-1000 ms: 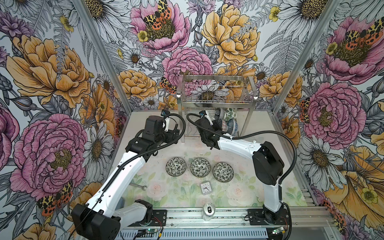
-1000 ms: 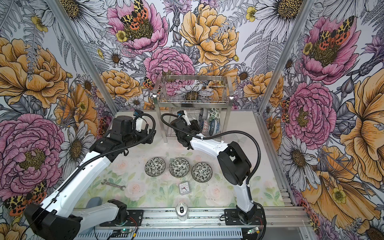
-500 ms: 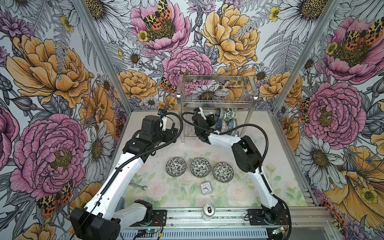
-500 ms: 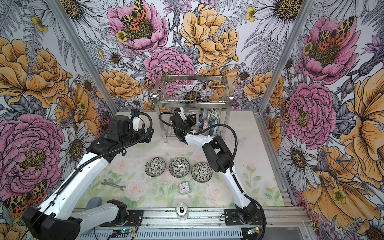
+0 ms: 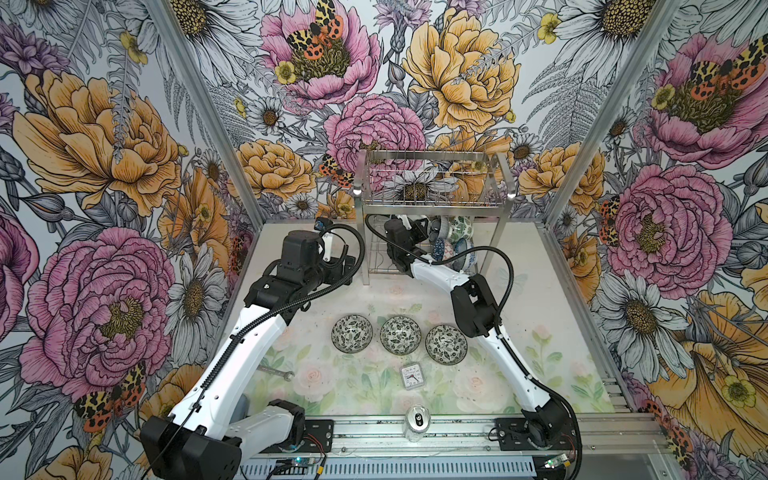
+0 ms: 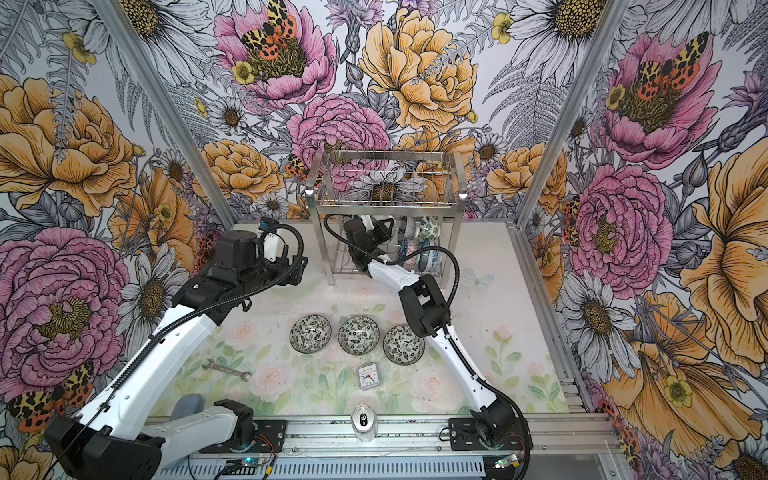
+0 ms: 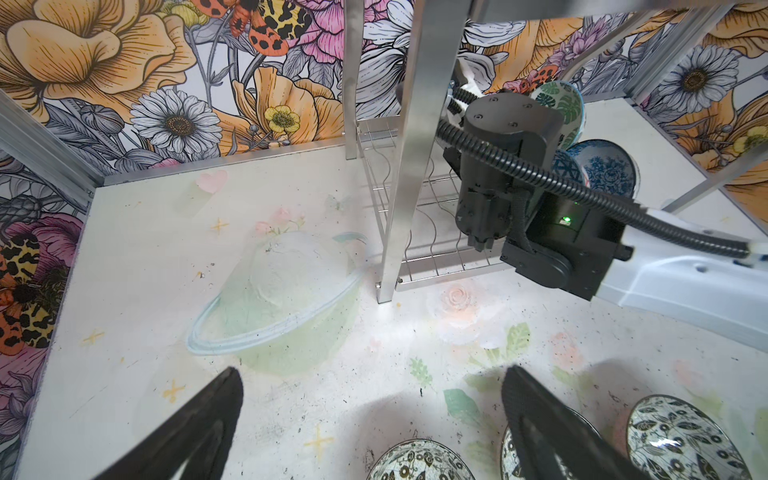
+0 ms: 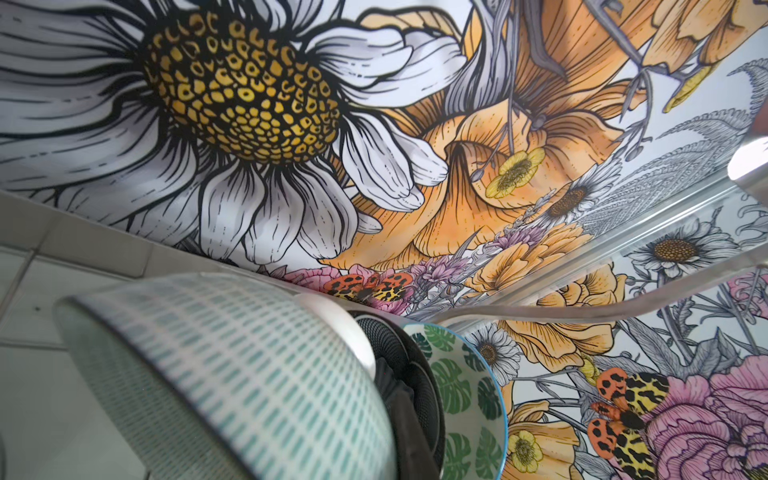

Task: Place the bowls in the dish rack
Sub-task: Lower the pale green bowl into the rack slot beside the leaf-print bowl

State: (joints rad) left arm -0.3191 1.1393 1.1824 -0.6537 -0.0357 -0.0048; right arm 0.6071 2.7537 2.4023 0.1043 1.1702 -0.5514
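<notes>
Two fingers of the right gripper (image 5: 422,230) are clenched, and from the right wrist view I judge they pinch the wall of the pale teal bowl (image 8: 232,374). It fills that view tilted on edge, just beside the green-leaf bowl (image 8: 457,386). All of this sits inside the lower tier of the dish rack (image 5: 432,204), where other bowls stand on edge toward its right end.

To do this step well, I would ease the bowl down until its rim drops between two wavy wires. I would keep it off the green-leaf bowl and let go only once it leans on its own.

My left gripper (image 7: 372,371) is released, spread wide and empty above the desk (image 5: 374,291). Its wrist view shows the rack's wavy slots and the blue floral bowl (image 7: 606,170), which the top views half hide under the upper basket. Only the top views show the three black-white leaf bowls (image 5: 400,335) whole, in a row on the desk.
</notes>
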